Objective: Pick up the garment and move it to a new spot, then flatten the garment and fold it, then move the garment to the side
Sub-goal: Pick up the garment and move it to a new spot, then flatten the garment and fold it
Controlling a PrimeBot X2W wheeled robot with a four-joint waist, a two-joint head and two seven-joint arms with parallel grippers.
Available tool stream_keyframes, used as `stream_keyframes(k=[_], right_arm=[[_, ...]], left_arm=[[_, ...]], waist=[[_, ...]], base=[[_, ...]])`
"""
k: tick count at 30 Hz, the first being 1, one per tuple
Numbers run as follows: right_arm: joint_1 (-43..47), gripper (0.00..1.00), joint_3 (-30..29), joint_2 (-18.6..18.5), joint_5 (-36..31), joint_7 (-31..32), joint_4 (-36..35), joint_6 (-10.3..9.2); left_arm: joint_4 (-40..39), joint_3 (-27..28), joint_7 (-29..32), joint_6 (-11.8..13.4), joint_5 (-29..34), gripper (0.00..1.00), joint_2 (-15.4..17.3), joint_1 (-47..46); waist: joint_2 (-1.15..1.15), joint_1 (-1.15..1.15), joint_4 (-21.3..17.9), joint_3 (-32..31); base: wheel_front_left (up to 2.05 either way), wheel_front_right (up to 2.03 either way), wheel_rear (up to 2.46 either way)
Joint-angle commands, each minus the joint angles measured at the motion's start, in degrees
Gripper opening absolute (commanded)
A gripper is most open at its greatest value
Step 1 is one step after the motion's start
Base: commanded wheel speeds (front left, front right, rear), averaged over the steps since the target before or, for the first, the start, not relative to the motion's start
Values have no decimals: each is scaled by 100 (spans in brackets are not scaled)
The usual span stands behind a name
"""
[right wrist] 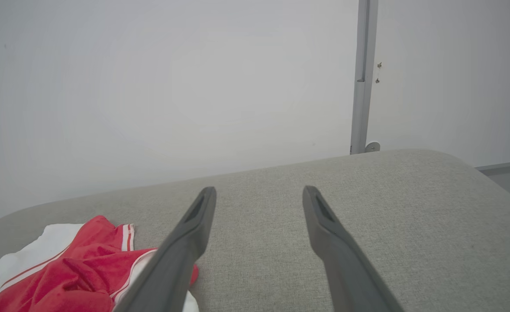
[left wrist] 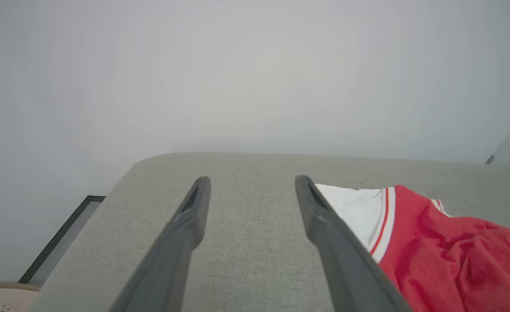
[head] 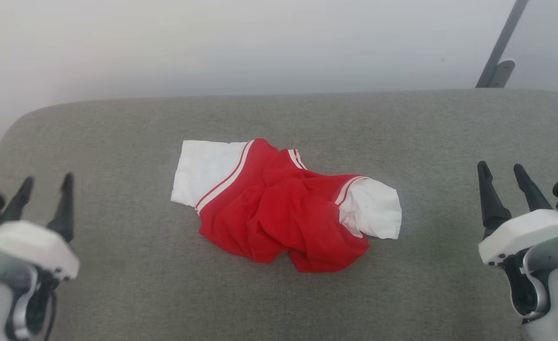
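Head view: the garment (head: 279, 213) lies crumpled near the middle of the grey padded surface (head: 118, 142). Its red body is bunched in deep folds. One white sleeve is spread fairly flat toward the left and another pokes out to the right, each edged with red-and-white striped trim. The left gripper (head: 48, 177) sits at the lower left with its two dark fingers spread apart and nothing between them. The garment lies to its right, well apart from it, with bare grey fabric between. The right gripper (head: 499, 165) sits at the lower right, fingers likewise parted and empty. The garment's right sleeve is to its left, also well apart. A pale wall (head: 260, 42) rises behind the surface, with a slanted metal post (head: 501, 47) at the upper right.

Left wrist view: the left gripper (left wrist: 252, 178) has its fingers wide apart over bare grey padded surface (left wrist: 246, 242), gripping nothing. The garment (left wrist: 445, 247) lies to the right of both fingers, and the right-hand finger crosses in front of the white sleeve's edge in this view.

Right wrist view: the right gripper (right wrist: 259, 189) is also spread and empty above the grey padded surface (right wrist: 411, 208). The garment (right wrist: 64, 264) lies at the lower left, outside the fingers, and the left-hand finger overlaps its nearer white sleeve in the picture. The metal post (right wrist: 361, 86) stands upright against the wall beyond.
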Motion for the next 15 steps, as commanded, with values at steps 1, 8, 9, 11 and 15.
stream_keyframes(k=[1,8,9,11,15], right_arm=[[87,100,-1,-8,5,0,-4,2],[184,100,-37,33,25,-47,2,2],[200,100,-56,30,30,-47,0,2],[200,100,-77,5,58,-48,12,2],[253,100,-98,-13,91,-41,8,2]], left_arm=[[6,60,-121,19,-10,100,29,146],[132,348,-629,1,-187,100,27,692],[144,389,-684,-1,-212,100,26,746],[150,461,-774,-20,-243,100,14,837],[145,516,-880,-56,-272,100,39,975]], waist=[[0,0,30,-14],[0,0,114,-63],[0,0,125,-66],[0,0,145,-69],[0,0,170,-68]], base=[[0,0,0],[0,0,0],[0,0,0],[0,0,0],[0,0,0]])
